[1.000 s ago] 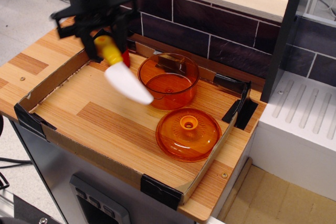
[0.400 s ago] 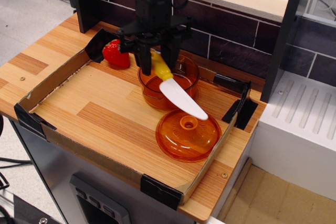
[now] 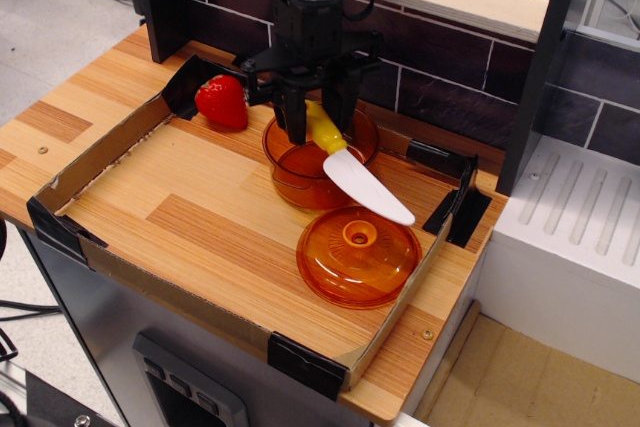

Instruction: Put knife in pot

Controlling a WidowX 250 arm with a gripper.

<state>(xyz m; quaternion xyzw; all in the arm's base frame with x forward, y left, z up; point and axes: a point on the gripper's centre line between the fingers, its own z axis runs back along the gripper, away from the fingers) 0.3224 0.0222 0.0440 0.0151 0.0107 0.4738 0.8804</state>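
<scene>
Gripper (image 3: pixel 318 125) hangs straight down from the black arm (image 3: pixel 318 7) over the far part of the pot (image 3: pixel 318 160), fingers clamped on the yellow handle of the knife (image 3: pixel 352 169). Knife is held off the surface, tilted: handle up and far-left between the fingers, white blade sloping down toward the near right. Blade crosses over the pot's right rim and its rounded tip ends past the pot, above the gap between pot and lid (image 3: pixel 358 254), close to the lid's far edge. Cannot tell whether the blade touches the pot rim.

Pot sits upright in the far middle of the tray (image 3: pixel 120 247), a shallow cardboard-walled wooden board with black tape at the corners. Pot is translucent orange, nothing lying inside that I can make out. Lid, domed orange with a centre knob, lies knob-up just near-right of the pot, close to it, at the tray's right wall.

Strawberry (image 3: pixel 222 101), red, rests at the far-left of the tray, left of the pot and apart from it, beside a black corner piece. Dark tiled wall (image 3: pixel 440 67) runs behind the tray. White unit (image 3: pixel 570 237) stands to the right, close to the tray.
</scene>
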